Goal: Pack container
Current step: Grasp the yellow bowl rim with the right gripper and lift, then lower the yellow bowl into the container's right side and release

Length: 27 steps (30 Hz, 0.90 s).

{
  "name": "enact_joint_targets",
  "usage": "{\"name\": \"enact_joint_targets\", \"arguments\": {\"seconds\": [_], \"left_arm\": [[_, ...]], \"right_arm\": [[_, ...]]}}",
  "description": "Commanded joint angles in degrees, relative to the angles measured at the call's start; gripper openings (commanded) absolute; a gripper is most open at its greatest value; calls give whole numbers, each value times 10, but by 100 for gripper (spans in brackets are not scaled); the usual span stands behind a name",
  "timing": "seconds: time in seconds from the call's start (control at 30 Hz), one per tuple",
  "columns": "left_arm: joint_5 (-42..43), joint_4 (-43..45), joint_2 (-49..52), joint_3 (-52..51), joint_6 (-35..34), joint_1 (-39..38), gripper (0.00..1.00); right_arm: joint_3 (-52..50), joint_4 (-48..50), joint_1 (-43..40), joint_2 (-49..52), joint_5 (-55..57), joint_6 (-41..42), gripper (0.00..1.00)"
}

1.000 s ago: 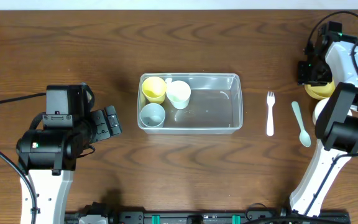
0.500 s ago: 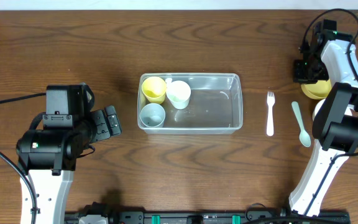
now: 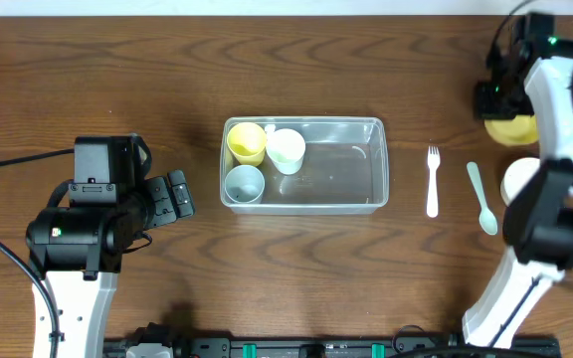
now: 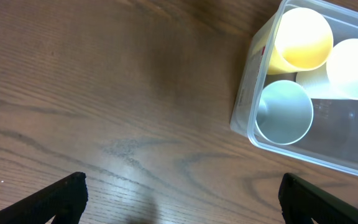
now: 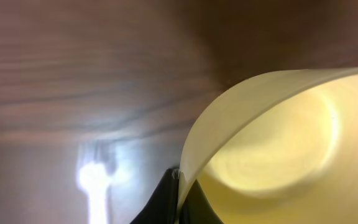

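The clear container (image 3: 366, 127) stands mid-table and holds a yellow cup (image 3: 247, 142), a white cup (image 3: 286, 150) and a pale-blue cup (image 3: 245, 183) at its left end. It also shows in the left wrist view (image 4: 244, 102). My right gripper (image 3: 495, 99) is shut on the rim of a yellow bowl (image 3: 513, 127) at the far right; in the right wrist view the fingers (image 5: 178, 186) pinch the bowl's rim (image 5: 272, 143), which is raised off the table. My left gripper (image 3: 179, 192) is open and empty, left of the container.
A white fork (image 3: 432, 181) and a pale-green spoon (image 3: 482, 198) lie right of the container. A white bowl (image 3: 521, 180) sits at the right edge, partly hidden behind my right arm.
My right gripper has moved a little toward the far edge with the yellow bowl in it, lifting it clear of the white bowl. The left arm has not moved.
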Motion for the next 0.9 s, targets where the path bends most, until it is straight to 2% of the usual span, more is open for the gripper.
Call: {"name": "enact_joint_targets", "arguments": {"seconds": [0.0, 0.2, 0.3, 0.43, 0.57, 0.87], "left_arm": [[-7, 1, -1, -2, -5, 3, 98], [-7, -1, -1, -2, -5, 3, 98], [-7, -2, -1, -2, -5, 3, 98], [-7, -2, -1, -2, -5, 3, 98], [-7, -2, -1, -2, -5, 3, 98], [-7, -1, -1, -2, -5, 3, 98]], "right_arm": [[13, -14, 62, -125, -31, -30, 1], [13, -38, 214, -223, -33, -50, 1], [11, -62, 298, -225, -32, -45, 1], [-7, -63, 365, -207, -32, -10, 1], [-42, -42, 392, -180, -32, 24, 1], [-131, 23, 397, -113, -37, 25, 1]]}}
